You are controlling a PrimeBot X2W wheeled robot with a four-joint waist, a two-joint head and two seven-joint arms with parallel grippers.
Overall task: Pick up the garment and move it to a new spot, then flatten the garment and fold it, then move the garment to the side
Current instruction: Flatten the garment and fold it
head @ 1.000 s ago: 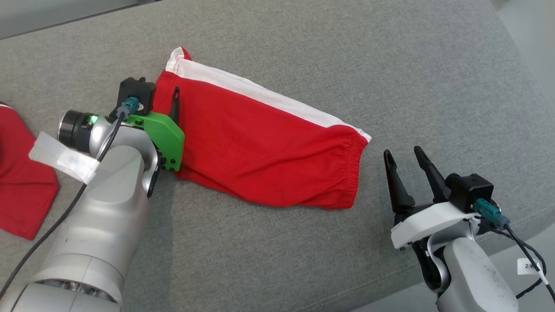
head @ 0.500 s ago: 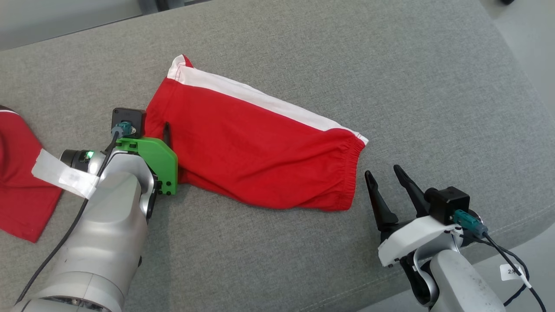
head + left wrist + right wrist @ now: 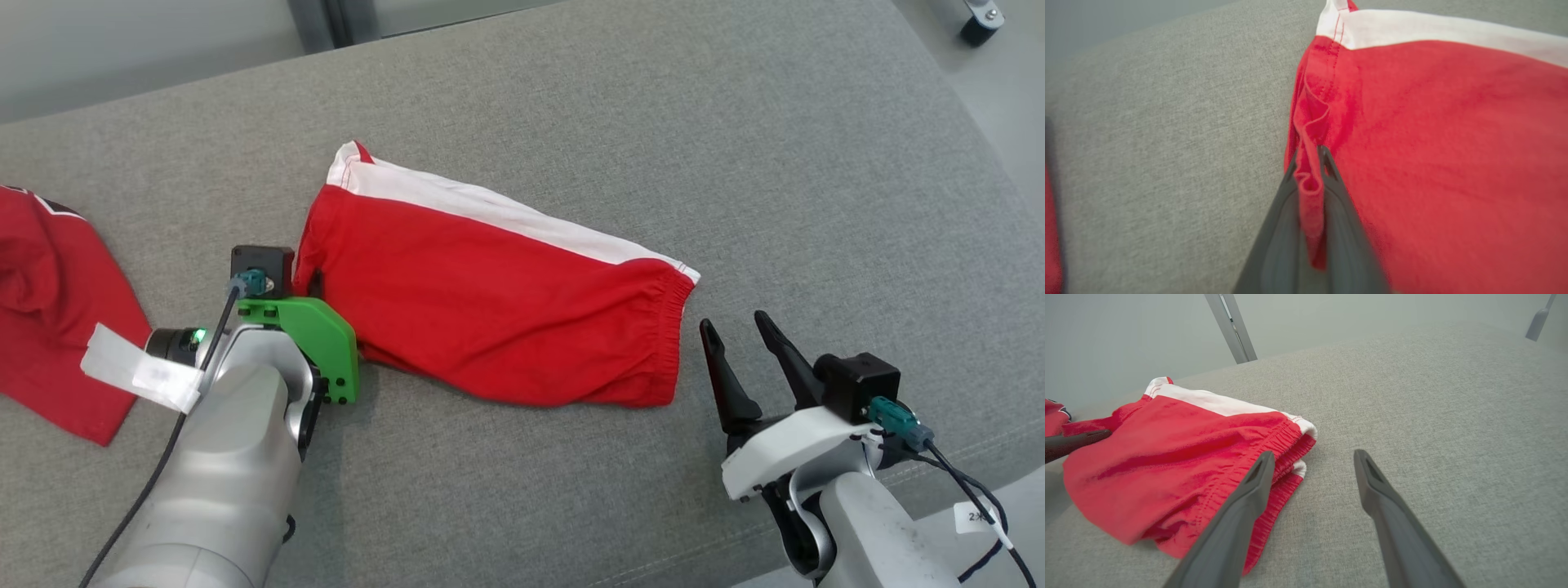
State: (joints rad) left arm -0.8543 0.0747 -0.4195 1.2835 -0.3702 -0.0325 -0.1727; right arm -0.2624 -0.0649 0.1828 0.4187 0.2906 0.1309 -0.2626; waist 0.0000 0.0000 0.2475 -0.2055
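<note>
- Your shorts [image 3: 506, 318] lay spread on the grey cushion [image 3: 735, 122], near its middle; they were red, with a white stripe along the far edge and the gathered waistband at the right end.
- The left edge of the shorts was bunched into a narrow fold; your left gripper [image 3: 1309, 157] was clamped tight on that fold, with the red cloth pinched between its two dark fingers.
- The green bracket [image 3: 314, 335] on that wrist sat just beside the near left corner of the shorts.
- Your right gripper [image 3: 735, 320] stood just beside the waistband end; its fingers were spread wide and held nothing; in the head view a strip of cushion showed between them and the cloth.
- A second red garment [image 3: 57, 327] lay crumpled at the left side of the cushion, well apart from the shorts.
- A metal post [image 3: 1231, 326] rose beyond the cushion's far edge.
</note>
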